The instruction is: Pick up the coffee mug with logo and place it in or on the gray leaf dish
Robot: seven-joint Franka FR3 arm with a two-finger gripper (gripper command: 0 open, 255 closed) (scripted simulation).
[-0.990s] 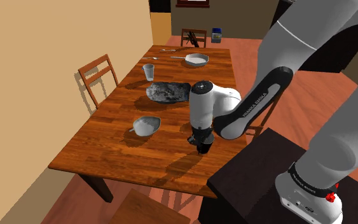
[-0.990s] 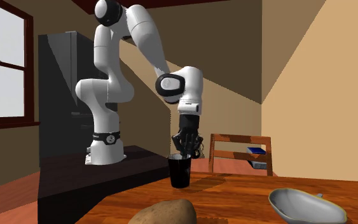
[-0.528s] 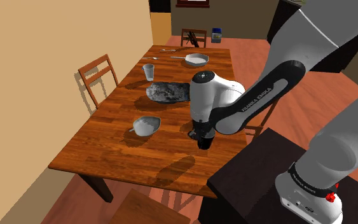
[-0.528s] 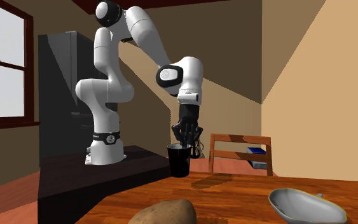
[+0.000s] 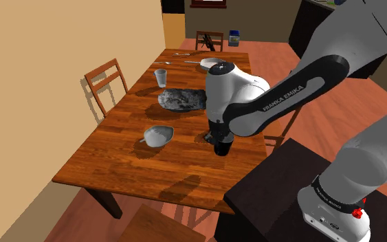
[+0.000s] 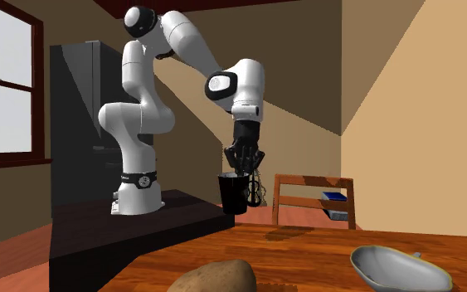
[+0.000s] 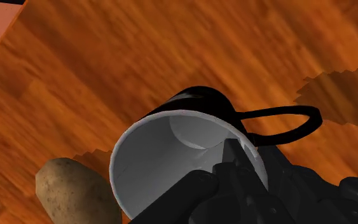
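My gripper (image 6: 244,168) is shut on the rim of a black mug (image 6: 233,194) with a pale inside, and the mug hangs clear above the wooden table (image 6: 306,257). In the shoulder view the mug (image 5: 222,148) hangs under the gripper (image 5: 220,141) near the table's right edge. The wrist view looks into the mug (image 7: 171,159): one finger sits inside the rim, and the handle sticks out to the side. The gray leaf dish (image 5: 159,135) lies on the table to the shoulder view's left of the mug, and at the lower right of the second exterior view (image 6: 397,267).
A potato (image 6: 215,276) lies on the table near the mug, also in the wrist view (image 7: 69,191). Farther along stand a dark platter (image 5: 182,100), a glass (image 5: 161,77) and a pan (image 5: 211,64). Chairs (image 5: 106,82) line the table sides. The dark stand (image 5: 267,199) abuts the table.
The gripper has risen with the mug in its grip, lifting it off the table, and has drifted slightly towards the table's far end.
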